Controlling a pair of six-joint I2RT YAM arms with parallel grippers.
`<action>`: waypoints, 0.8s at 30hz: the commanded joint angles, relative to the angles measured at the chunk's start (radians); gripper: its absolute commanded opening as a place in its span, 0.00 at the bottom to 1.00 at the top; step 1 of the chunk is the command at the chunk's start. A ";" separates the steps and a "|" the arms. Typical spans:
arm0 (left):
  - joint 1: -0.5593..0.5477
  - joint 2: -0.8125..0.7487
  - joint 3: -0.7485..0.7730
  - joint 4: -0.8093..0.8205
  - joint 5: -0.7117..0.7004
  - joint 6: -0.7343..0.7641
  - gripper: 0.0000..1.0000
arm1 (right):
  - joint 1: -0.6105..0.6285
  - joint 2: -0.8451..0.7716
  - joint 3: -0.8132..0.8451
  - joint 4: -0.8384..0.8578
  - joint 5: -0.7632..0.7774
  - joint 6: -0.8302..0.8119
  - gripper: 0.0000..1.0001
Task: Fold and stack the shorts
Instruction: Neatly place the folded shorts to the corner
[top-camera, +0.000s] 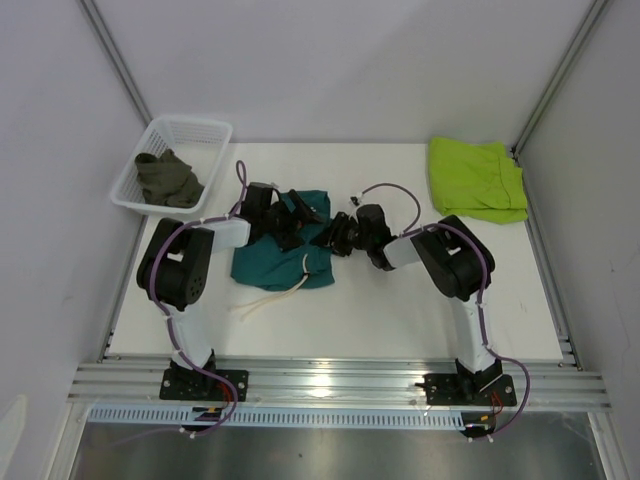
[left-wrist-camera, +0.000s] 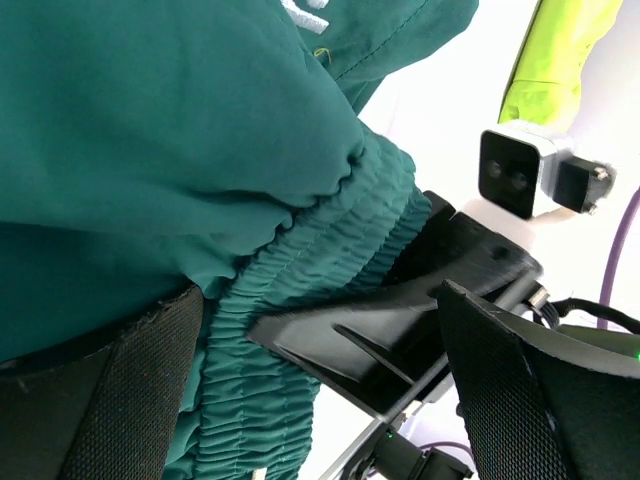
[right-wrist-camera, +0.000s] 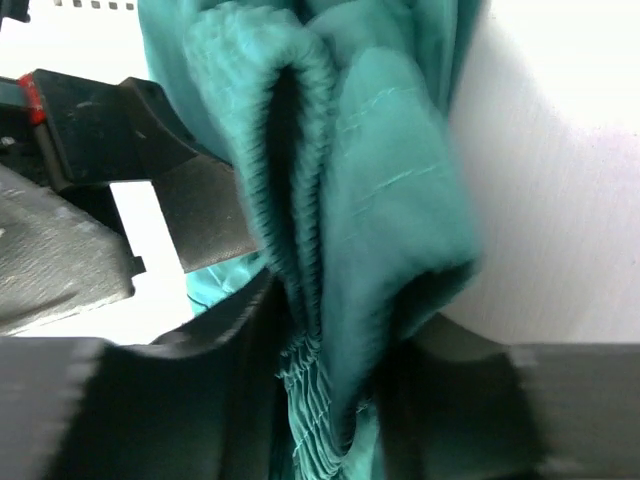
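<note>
The teal shorts (top-camera: 285, 262) lie bunched mid-table, their cream drawstring (top-camera: 265, 300) trailing toward the front. My left gripper (top-camera: 300, 215) hovers over their top edge, open. In the left wrist view the gathered waistband (left-wrist-camera: 300, 300) and the other arm's black finger (left-wrist-camera: 400, 320) sit between its wide-apart pads (left-wrist-camera: 540, 390). My right gripper (right-wrist-camera: 340, 400) is closing on the teal shorts (right-wrist-camera: 380, 150), around a fold of waistband. The lime-green shorts (top-camera: 475, 180) lie at the back right. The dark olive shorts (top-camera: 168, 178) sit in a basket.
A white mesh basket (top-camera: 190, 125) stands at the back left corner. Metal frame posts and grey walls close in both sides. The two grippers sit very close together over the teal cloth, and the right wrist's camera (left-wrist-camera: 525, 170) shows in the left wrist view.
</note>
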 joint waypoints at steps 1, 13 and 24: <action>-0.025 -0.011 -0.002 0.041 0.004 -0.018 0.99 | 0.037 0.078 0.012 -0.128 -0.014 -0.016 0.37; 0.015 -0.186 0.079 -0.185 0.096 0.008 0.99 | -0.055 0.006 0.118 -0.340 -0.002 -0.142 0.00; 0.116 -0.407 0.263 -0.522 0.170 0.108 0.99 | -0.293 -0.152 0.314 -0.611 -0.074 -0.353 0.00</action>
